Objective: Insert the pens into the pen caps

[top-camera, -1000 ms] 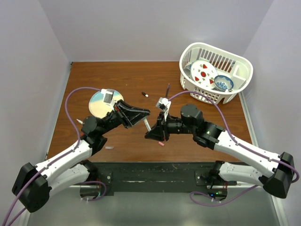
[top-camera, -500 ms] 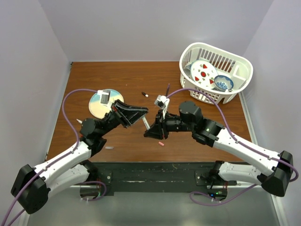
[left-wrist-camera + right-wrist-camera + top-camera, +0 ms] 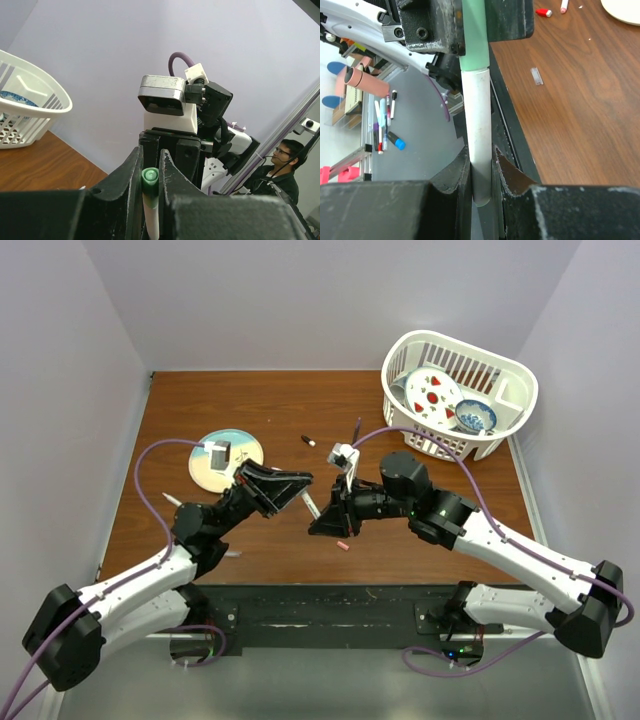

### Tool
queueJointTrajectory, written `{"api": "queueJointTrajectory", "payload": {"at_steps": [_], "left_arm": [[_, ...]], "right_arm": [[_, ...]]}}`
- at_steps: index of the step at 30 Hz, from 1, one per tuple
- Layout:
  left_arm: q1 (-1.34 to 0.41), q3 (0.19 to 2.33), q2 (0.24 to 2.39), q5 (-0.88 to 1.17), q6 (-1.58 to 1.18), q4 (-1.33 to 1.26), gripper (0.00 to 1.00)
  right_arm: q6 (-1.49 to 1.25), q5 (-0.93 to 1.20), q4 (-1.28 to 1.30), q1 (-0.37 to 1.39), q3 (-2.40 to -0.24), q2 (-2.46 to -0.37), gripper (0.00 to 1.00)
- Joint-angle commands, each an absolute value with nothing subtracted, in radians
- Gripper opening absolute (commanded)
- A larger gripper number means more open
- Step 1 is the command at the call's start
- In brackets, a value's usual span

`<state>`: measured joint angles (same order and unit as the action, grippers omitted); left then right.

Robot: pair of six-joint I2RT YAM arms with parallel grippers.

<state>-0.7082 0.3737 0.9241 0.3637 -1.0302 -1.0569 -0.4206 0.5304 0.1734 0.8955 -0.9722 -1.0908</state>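
**A:** Where is the white pen (image 3: pixel 479 135) held?

**B:** It is clamped between the fingers of the right claw (image 3: pixel 328 523), with the barrel run out past the tips. The green cap (image 3: pixel 473 40) on its far end is pinched by the left claw (image 3: pixel 150 182), which is met almost tip to tip.

**A:** What has been changed in the last second?

**B:** Little at the tips. The left arm has been shifted only slightly, and the plate (image 3: pixel 205 472) behind the left claw is uncovered about as before. The pen is kept bridged between the two claws. In the right wrist view cap and barrel are seen butted with no gap, so the pen is judged to be seated or nearly so. Full seating cannot be confirmed.

**A:** What room is left for moving?

**B:** The pair is carried above the table (image 3: pixel 200 405). A pink cap (image 3: pixel 343 545) is lying just beneath the right claw. A black cap (image 3: pixel 309 441) and a dark purple pen (image 3: pixel 357 427) are left on open wood beyond both claws. The basket (image 3: pixel 432 335) is set well apart, off the right claw's outer side. The near table edge is close behind the right claw, so the freer room is judged to lie upward and beyond the tips.
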Motion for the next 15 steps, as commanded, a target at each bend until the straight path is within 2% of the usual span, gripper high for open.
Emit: {"api": "queueJointTrajectory", "payload": {"at_steps": [1, 5, 15], "left_arm": [[-0.838, 0.278, 0.949, 0.874, -1.051, -0.816, 0.00], [-0.865, 0.265, 0.974, 0.888, -1.098, -0.905, 0.00], [-0.922, 0.271, 0.973, 0.844, -1.046, -0.776, 0.00]], "right_arm": [[-0.422, 0.247, -0.400, 0.799, -1.204, -1.057, 0.00], [-0.429, 0.238, -0.409, 0.798, -1.206, -1.092, 0.00], [-0.436, 0.202, -0.414, 0.796, -1.212, -1.121, 0.00]]}}
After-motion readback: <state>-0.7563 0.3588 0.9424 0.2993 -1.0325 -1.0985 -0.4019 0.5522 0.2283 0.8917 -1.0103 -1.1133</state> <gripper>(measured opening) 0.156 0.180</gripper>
